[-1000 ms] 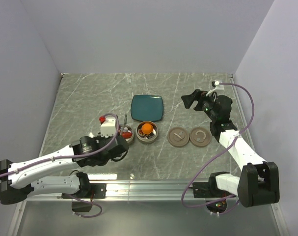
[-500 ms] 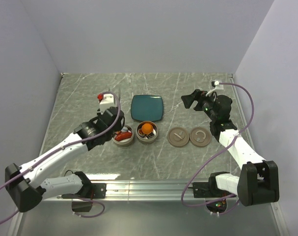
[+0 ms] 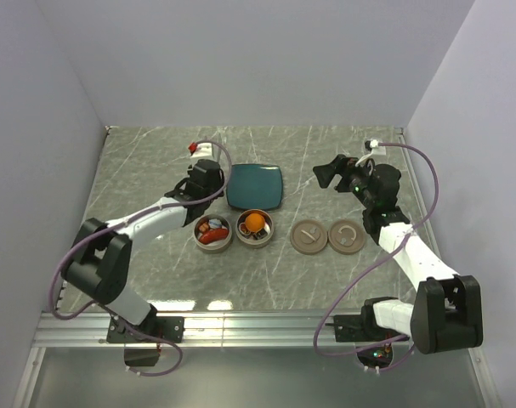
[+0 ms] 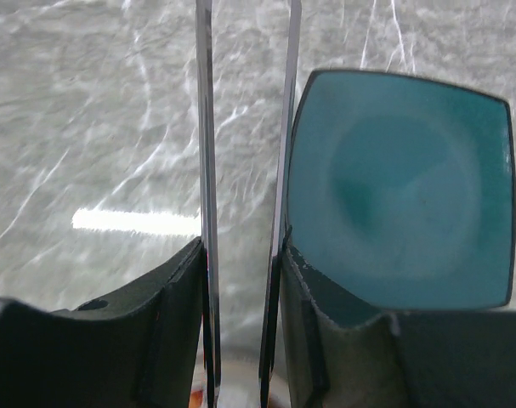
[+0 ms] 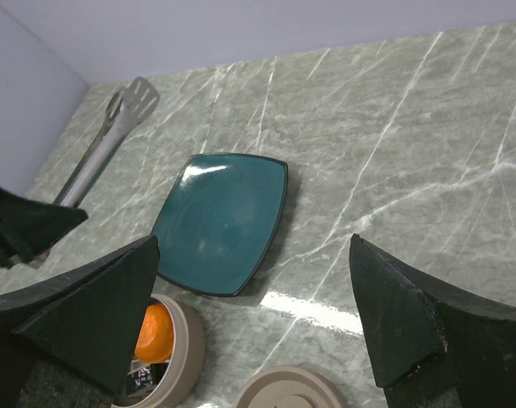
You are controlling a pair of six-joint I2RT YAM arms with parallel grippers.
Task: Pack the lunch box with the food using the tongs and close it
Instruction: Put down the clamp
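Left gripper [image 4: 240,276] closed narrow on the tongs [image 4: 206,127], both slim arms pinched between its fingers, tips pointing far, just left of the teal plate [image 3: 254,185]. Right gripper [image 3: 328,172] spread wide, holding nothing, above the far right of the table [image 3: 147,161]. Near the plate, two open tins: left tin [image 3: 198,240] with red sausages [image 3: 212,235], right tin [image 3: 266,234] with orange ball [image 3: 255,222]. Two brown lids [image 3: 309,237] lie right of them.
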